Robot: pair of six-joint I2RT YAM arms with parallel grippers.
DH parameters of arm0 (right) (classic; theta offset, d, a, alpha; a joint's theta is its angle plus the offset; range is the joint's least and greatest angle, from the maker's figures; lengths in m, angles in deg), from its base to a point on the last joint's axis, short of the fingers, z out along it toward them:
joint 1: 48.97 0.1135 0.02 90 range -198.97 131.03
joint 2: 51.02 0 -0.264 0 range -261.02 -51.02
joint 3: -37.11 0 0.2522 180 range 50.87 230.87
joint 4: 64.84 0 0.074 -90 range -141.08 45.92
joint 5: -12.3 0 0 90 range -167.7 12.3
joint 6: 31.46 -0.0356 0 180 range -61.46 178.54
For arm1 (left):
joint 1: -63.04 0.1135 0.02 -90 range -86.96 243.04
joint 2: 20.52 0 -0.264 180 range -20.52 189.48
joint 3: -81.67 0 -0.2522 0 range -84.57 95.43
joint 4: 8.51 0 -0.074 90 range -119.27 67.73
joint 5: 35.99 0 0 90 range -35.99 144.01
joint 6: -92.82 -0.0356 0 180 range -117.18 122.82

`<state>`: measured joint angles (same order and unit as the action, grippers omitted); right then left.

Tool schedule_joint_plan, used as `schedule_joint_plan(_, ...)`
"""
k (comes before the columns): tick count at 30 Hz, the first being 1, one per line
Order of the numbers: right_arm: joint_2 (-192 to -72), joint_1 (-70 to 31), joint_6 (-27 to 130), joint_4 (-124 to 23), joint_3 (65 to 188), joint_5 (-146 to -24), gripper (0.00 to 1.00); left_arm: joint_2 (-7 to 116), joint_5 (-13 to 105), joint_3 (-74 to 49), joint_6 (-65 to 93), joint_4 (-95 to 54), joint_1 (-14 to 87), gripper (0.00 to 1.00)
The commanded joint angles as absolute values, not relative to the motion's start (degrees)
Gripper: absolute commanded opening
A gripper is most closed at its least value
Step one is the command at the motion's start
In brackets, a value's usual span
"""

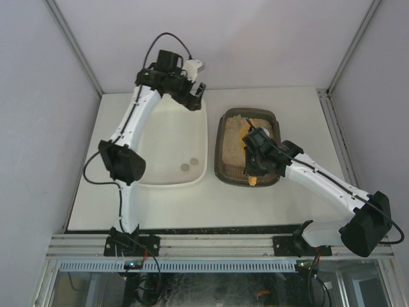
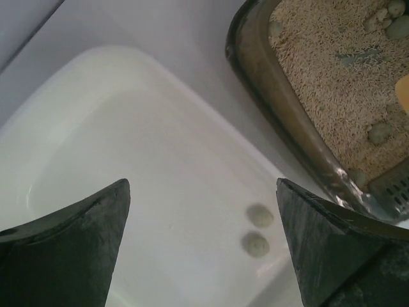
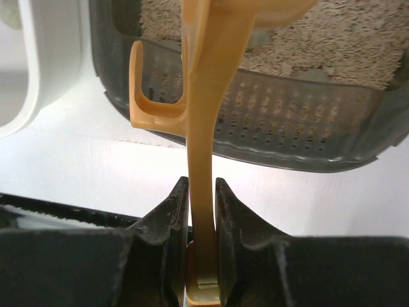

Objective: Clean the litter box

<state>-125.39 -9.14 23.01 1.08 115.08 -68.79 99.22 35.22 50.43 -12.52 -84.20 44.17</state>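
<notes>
The dark grey-brown litter box (image 1: 276, 121) with beige litter sits right of centre on the table; its rim also shows in the left wrist view (image 2: 281, 96) and in the right wrist view (image 3: 307, 147). My right gripper (image 3: 203, 192) is shut on the handle of an orange scoop (image 3: 208, 115), whose head reaches over the litter. In the top view the right gripper (image 1: 257, 157) is over the box's near half, with the scoop (image 1: 248, 132) showing beside it. Several grey-green clumps (image 2: 381, 132) lie in the litter. My left gripper (image 2: 203, 192) is open and empty above the white tub (image 2: 128, 83).
The cream-white tub (image 1: 192, 176) stands left of the litter box, with two grey-green clumps (image 2: 257, 230) on its floor near the near right corner. Grey enclosure walls surround the table. A metal rail runs along the near edge.
</notes>
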Motion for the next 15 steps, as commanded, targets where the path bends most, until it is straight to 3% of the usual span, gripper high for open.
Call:
schedule_joint_plan(1, -122.5, -10.8, 21.0, -3.7, 114.0, -74.3, 0.0, 105.7, 39.7, 58.6, -18.3, -81.6, 37.3, 1.0)
schedule_joint_plan(7, -121.0, -16.3, 19.6, -8.3, 106.6, -84.1, 0.0, 111.1, 39.5, 57.4, -19.8, -75.3, 31.7, 1.0)
schedule_joint_plan(12, -121.4, -17.7, 20.4, -8.5, 104.5, -84.9, 0.0, 114.3, 35.7, 56.9, -16.8, -69.9, 31.3, 1.0)
schedule_joint_plan(15, -120.9, -18.7, 20.6, -9.3, 103.1, -85.9, 0.0, 116.7, 41.1, 56.8, -13.8, -66.0, 30.8, 1.0)
